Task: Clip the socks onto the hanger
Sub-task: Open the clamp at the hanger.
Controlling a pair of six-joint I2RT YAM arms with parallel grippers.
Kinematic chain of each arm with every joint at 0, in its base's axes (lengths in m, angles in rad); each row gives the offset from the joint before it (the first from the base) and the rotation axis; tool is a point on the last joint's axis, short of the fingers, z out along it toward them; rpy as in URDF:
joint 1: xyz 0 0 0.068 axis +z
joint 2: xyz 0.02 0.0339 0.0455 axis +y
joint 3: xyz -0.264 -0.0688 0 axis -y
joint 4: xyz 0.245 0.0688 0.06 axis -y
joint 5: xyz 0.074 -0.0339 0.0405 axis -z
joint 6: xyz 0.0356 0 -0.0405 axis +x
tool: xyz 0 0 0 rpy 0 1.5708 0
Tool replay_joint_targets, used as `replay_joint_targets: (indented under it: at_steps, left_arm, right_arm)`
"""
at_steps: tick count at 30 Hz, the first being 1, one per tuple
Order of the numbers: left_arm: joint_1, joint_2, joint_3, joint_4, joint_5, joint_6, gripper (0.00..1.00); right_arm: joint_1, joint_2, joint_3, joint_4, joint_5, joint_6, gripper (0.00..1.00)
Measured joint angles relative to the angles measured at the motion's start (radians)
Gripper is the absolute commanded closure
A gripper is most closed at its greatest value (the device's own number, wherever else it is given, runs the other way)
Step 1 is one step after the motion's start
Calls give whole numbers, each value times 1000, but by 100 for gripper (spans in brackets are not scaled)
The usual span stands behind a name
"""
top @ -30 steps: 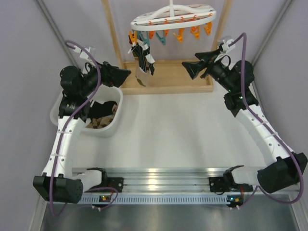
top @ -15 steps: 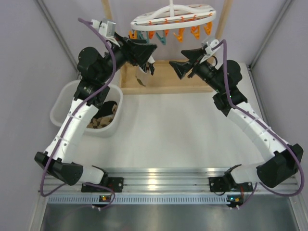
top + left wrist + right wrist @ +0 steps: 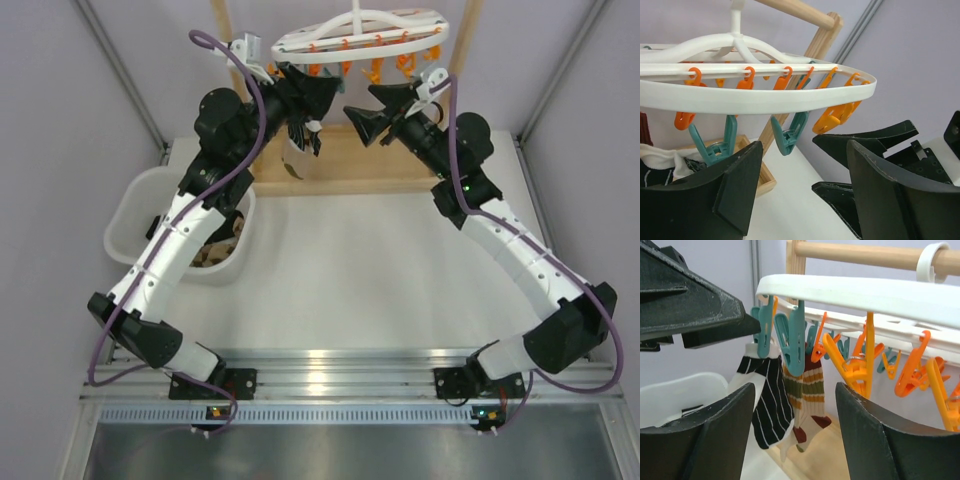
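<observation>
- Pale grey walls around a flat white table point(image 3: 350, 280), with a light wooden stand frame point(image 3: 370, 165) at 12 o'clock
- Hung from the stand's rail, at 12 o'clock: one white oval plastic lattice hanger point(image 3: 765, 100) with a row of teal clip pegs point(image 3: 790, 135) and orange clip pegs point(image 3: 832, 120); too overlapped to count
- Clipped at the hanger's 9 o'clock end: two socks, one black with thin white stripes point(image 3: 767, 405), one cream with brown and olive bands point(image 3: 807, 395)
- At the table's 9 o'clock: one white plastic tub point(image 3: 125, 225) holding more dark socks point(image 3: 215, 240), number not clear
- Raised just under the hanger: black left gripper point(image 3: 804, 150) and black right gripper point(image 3: 796, 390), both spread apart and empty
- Probably between socks; next move likely calls for fetching one from the tub, then spreading a free peg
</observation>
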Motion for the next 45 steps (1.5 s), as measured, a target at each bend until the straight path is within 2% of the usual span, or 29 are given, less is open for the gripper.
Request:
replay_joint_targets:
  at_steps: [7,14,20,27,34,37,40,45]
  left_arm:
    - [0,-9,-13,2,-5,-20,21]
    - [41,-71,-57,-10,-83,-10,21]
    - [122,-116,-70,-13,-153,-13,20]
    - [167,-149,-100,-13,-192,-24,19]
    - [227,-174,-160,-15,-216,-50,19]
    - [240,-185,-181,-20,-216,-66,19]
    - [253,-198,-200,-21,-216,-73,18]
    - [267,-227,-238,-22,-216,-85,18]
  right_arm:
    - [2,69,75,34,-20,-6,34]
    - [33,103,150,-4,23,-45,34]
    - [153,94,149,-65,163,-160,35]
    - [323,88,149,-77,517,-359,36]
    - [357,96,150,-3,757,-480,31]
    - [358,116,158,28,812,-504,29]
    - [356,139,174,27,809,-499,21]
    - [337,179,259,-42,758,-463,22]
